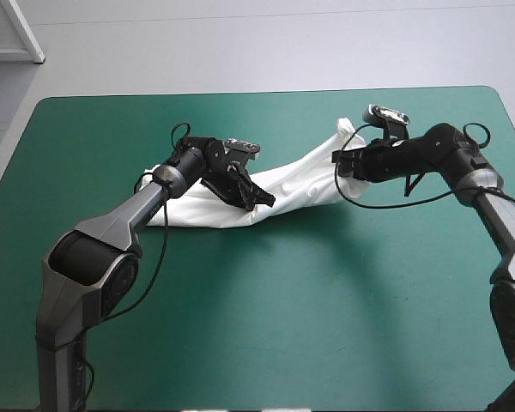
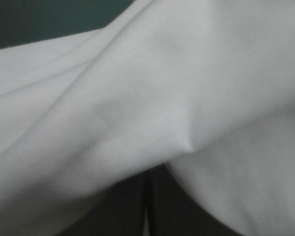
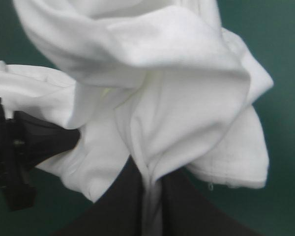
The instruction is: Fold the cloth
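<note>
Two clenched grips: left claw (image 1: 263,199) on nothing, right claw (image 1: 340,160) on the T-shirt (image 1: 300,178).

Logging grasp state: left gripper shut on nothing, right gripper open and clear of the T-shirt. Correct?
No: the right gripper is shut on the T-shirt; the right wrist view shows its fingers all but meeting with white cloth pinched between them. The left gripper is shut on nothing, as stated.

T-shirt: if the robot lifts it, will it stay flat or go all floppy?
Probably floppy: the T-shirt droops in soft folds from the right pair of jaws. Likely light, since a thin pinch seems to hold it. It would drag, not roll.
</note>
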